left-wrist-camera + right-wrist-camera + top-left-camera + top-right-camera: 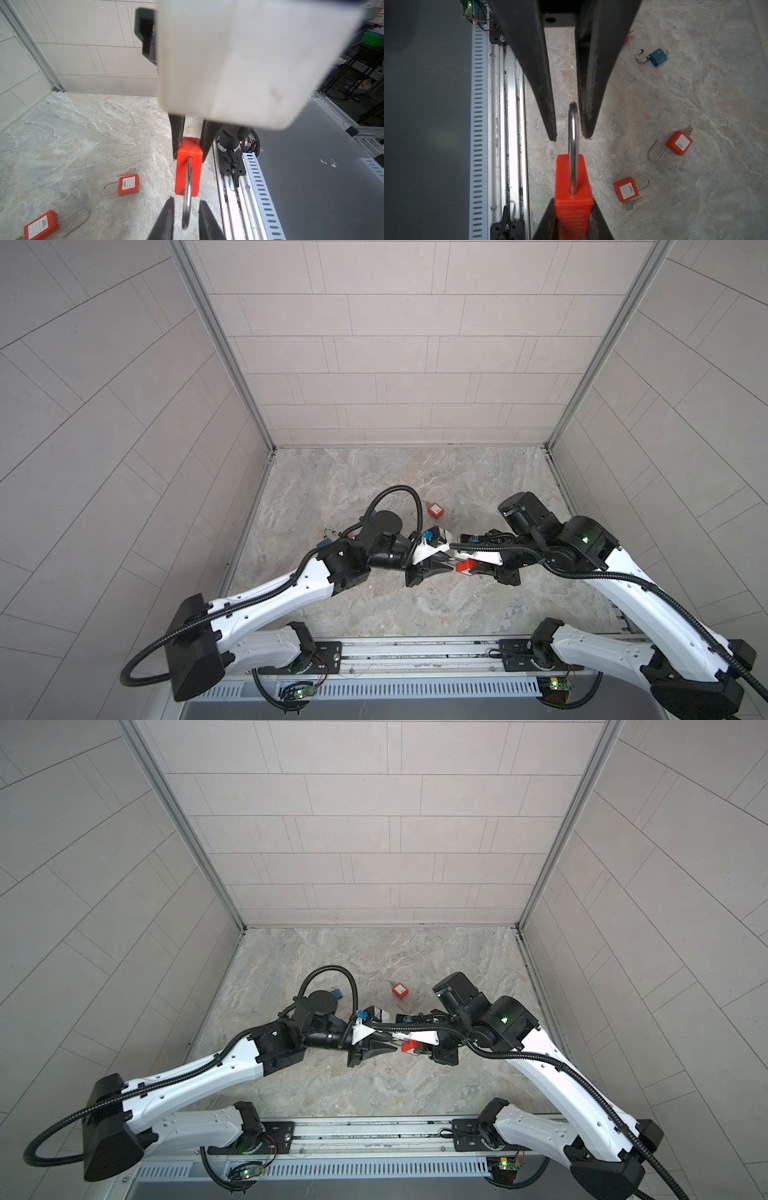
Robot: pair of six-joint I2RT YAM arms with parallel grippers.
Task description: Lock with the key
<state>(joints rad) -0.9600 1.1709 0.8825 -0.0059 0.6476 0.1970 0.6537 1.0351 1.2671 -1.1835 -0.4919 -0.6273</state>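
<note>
Padlock (463, 567), red, sat at mid-scene over the marble table (374, 489) in both top views. Its body was pinched in the right gripper (468, 569), which reached in from three o'clock, while the left gripper (446, 565) met it from nine o'clock. The lock's long axis ran nine to three, with the body toward the right arm and the steel loop toward the left. From that height it could not be told whether the left fingers touched the metal.

Seen from the left wrist camera, the padlock lay dead ahead at the left gripper's twelve o'clock. Its shackle (187, 182) came back edge-on between the two left fingertips (169, 209), which stood slightly spread with a gap on either side. Beyond, the right fingers (177, 137) clamped the red body.

From the right wrist camera, the held shackle pointed out at the right gripper's twelve o'clock. Its crown sat between the left fingers, closer to one of them. Whether the shackle was seated in the body could not be made out.

No key showed in the held lock, and its keyhole end was hidden in the grip. Three spare red padlocks (626, 191) lay well apart on the table, at least two with a key (631, 204) at the base, along with a blue padlock (658, 57). The free left gripper looked the likelier one to make the next move.
</note>
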